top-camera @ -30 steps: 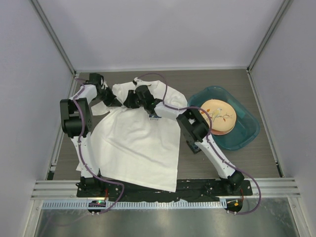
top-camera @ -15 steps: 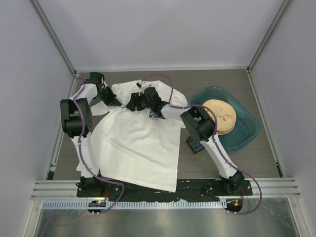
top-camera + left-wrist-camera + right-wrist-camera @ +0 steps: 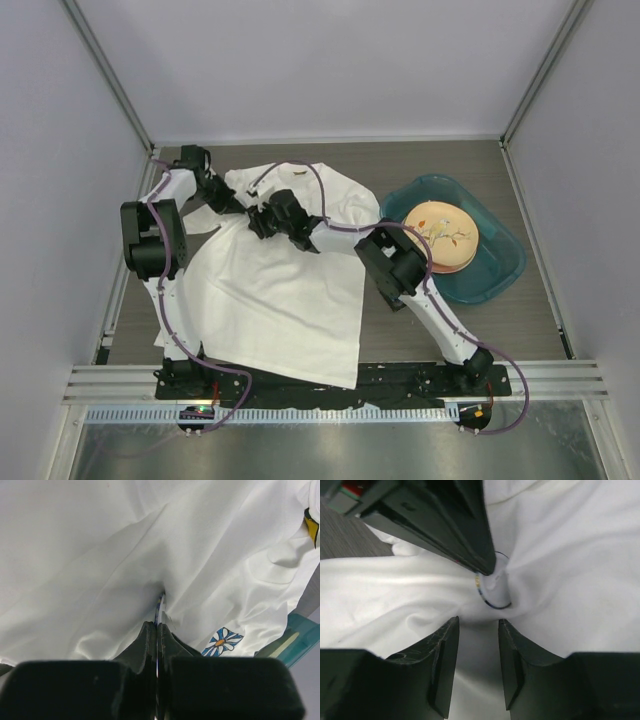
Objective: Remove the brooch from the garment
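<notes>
The left gripper (image 3: 158, 626) is clamped tight on the brooch (image 3: 491, 594), which sits in a puckered fold of the shirt (image 3: 270, 300) near the flower print (image 3: 222, 641). The right gripper (image 3: 479, 625) hangs just beside the brooch, fingers parted over cloth, gripping nothing.

The brooch (image 3: 493, 586) sits on the garment (image 3: 270, 300), spread on the table (image 3: 440, 165) left of the basin (image 3: 503, 268).

Between my right gripper's (image 3: 477, 622) spread fingers lies only rumpled shirt (image 3: 580, 555), an open lane up to the brooch (image 3: 492, 594). My left gripper (image 3: 482, 569), clamped on it, blocks the upper left, so the only way in is from below or the right.
</notes>
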Motion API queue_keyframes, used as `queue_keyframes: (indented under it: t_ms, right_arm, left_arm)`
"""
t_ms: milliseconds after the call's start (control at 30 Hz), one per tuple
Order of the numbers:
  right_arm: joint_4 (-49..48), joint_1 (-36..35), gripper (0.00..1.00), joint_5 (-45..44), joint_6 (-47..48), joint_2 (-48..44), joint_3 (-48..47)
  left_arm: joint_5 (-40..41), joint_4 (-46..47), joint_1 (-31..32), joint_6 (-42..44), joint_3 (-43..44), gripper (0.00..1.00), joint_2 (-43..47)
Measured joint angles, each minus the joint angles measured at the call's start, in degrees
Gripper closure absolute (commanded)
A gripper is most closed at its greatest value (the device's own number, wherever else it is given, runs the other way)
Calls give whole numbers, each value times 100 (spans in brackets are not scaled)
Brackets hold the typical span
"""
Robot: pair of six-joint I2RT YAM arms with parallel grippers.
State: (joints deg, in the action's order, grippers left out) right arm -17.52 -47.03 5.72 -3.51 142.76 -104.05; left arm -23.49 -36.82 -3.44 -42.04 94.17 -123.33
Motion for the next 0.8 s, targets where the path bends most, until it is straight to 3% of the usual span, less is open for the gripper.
queue_keyframes:
  t_ms: [800]
  right_arm:
    - [332, -166, 63, -332, 579, 363, -1008]
  left_arm:
    - [31, 11, -17, -136, -70, 100, 37]
